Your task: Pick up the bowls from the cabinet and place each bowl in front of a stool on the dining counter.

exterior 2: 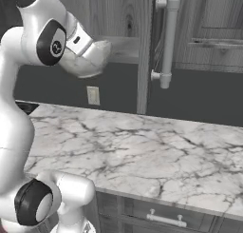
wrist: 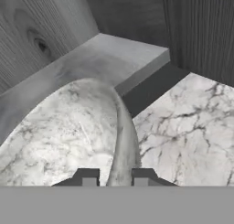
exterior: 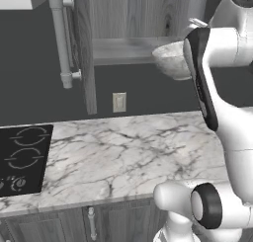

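One marbled bowl is clamped by its rim between the hand's fingertips at bottom centre of the hand view; it hangs at the cabinet shelf edge, upper right of the left base view. To do this well: draw straight back until clear of the open door, keep the rim level, then carry it off over the marble surface. No readable labels or writing.

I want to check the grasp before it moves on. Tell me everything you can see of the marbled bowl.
The marbled bowl is round, deep, white-grey and stone-looking. It hangs tilted at the cabinet's shelf edge, above the marble worktop. The gripper pinches its rim, one of the fingers inside, one outside.
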You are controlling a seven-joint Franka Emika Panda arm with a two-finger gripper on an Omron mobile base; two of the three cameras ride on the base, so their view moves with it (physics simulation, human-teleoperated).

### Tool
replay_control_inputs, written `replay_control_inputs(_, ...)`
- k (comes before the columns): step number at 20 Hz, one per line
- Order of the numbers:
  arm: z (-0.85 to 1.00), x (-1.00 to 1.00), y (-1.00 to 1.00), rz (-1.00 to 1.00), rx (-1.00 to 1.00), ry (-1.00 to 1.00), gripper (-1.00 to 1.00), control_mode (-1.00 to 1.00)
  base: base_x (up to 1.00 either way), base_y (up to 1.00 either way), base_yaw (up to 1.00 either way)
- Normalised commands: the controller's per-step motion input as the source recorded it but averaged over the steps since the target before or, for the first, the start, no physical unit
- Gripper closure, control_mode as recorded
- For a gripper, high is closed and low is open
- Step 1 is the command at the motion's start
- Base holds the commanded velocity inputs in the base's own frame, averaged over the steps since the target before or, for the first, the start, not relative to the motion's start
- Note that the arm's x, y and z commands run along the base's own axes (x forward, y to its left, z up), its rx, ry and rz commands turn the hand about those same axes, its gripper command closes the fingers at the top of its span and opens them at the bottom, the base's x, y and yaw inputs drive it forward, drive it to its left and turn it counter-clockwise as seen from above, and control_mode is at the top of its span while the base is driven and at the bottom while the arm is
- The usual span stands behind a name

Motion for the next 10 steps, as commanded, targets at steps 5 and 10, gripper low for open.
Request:
replay_control_inputs(5,-0.26,-1.00,0.04,0.29,0.04,0.02,1.00,-1.00,0.00,0.00,0.00)
replay_control_inputs(10,-0.52,-0.82,0.01,0.30,0.06,0.05,1.00,-1.00,0.00,0.00,0.00)
